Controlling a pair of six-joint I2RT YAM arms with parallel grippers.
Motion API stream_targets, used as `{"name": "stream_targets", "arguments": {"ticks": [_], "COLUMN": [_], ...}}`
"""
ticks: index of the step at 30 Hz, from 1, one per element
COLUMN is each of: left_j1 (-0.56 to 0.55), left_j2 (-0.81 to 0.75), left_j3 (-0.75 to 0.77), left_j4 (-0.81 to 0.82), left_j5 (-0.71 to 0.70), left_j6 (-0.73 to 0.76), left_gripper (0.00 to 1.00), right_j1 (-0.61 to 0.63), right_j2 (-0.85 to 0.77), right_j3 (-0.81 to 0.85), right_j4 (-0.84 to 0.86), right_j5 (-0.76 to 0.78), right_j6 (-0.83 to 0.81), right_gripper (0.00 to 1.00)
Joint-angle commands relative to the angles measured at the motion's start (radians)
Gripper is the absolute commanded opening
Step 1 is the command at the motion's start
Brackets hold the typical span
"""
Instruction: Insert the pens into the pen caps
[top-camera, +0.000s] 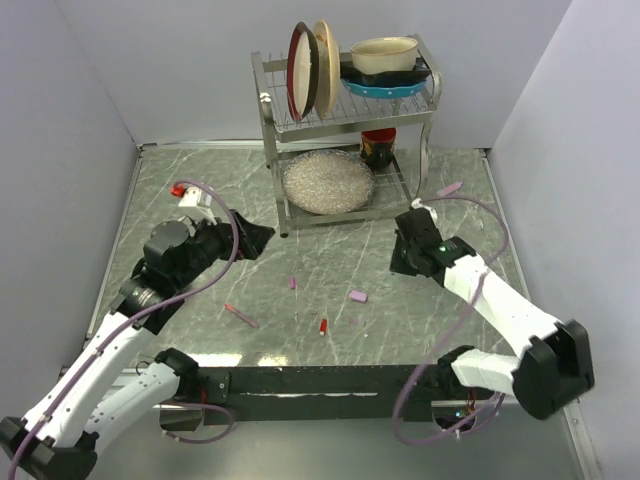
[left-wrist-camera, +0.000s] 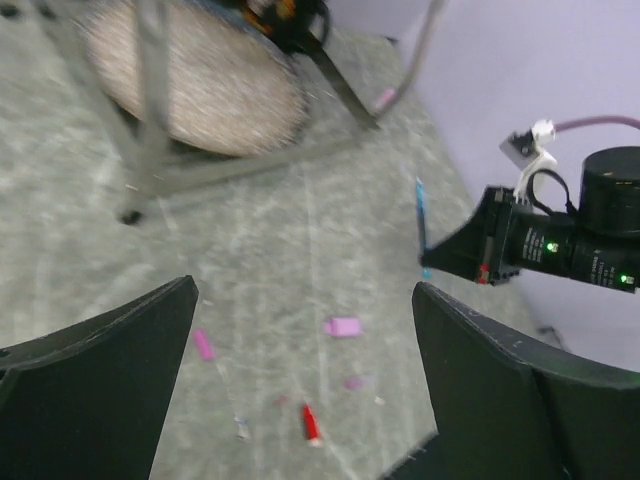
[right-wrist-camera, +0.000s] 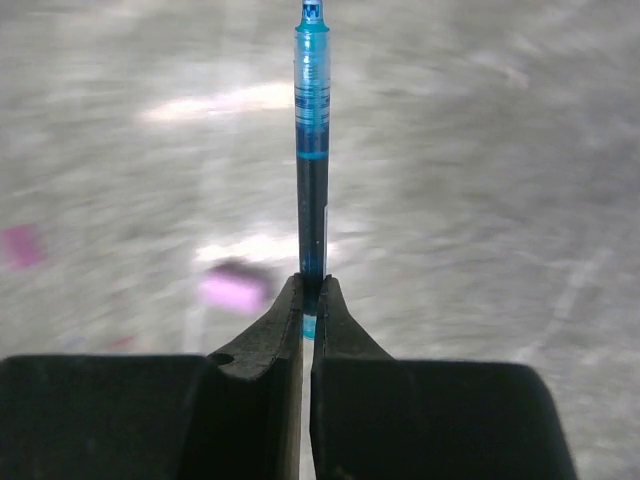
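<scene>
My right gripper is shut on the blue pen, which sticks straight out ahead of the fingers above the table. The pen also shows in the left wrist view. My left gripper is open wide and empty, raised over the left middle of the table. On the table between the arms lie a magenta-purple cap, a pale pink cap and a small red cap. A slim reddish-pink pen lies left of them. A wider pale pink pen lies at the far right.
A metal dish rack stands at the back centre with plates and a bowl on top, and a glass plate and dark mug below. A small red item sits on my left gripper's camera mount. Walls close in both sides.
</scene>
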Motion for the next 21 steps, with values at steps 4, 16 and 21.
{"name": "stream_targets", "arguments": {"ticks": [4,16,21], "left_j1": [0.003,-0.032,-0.077], "left_j2": [0.028,0.176,0.252], "left_j3": [-0.048,-0.176,-0.119], "left_j4": [0.214,0.65,0.611], "left_j5": [0.329,0.744,0.694], "left_j6": [-0.161,-0.324,-0.275], "left_gripper": [0.94,0.73,0.72], "right_j1": [0.142,0.301,0.377], "right_j2": [-0.213,-0.362,-0.33], "right_j3": [0.037,-0.085,-0.065], "right_j4": [0.143,0.56,0.614], "right_j5": [-0.182,-0.304,-0.308], "right_j6": [0.144,0.419,0.413], "right_gripper": [0.0,0.0,0.0]}}
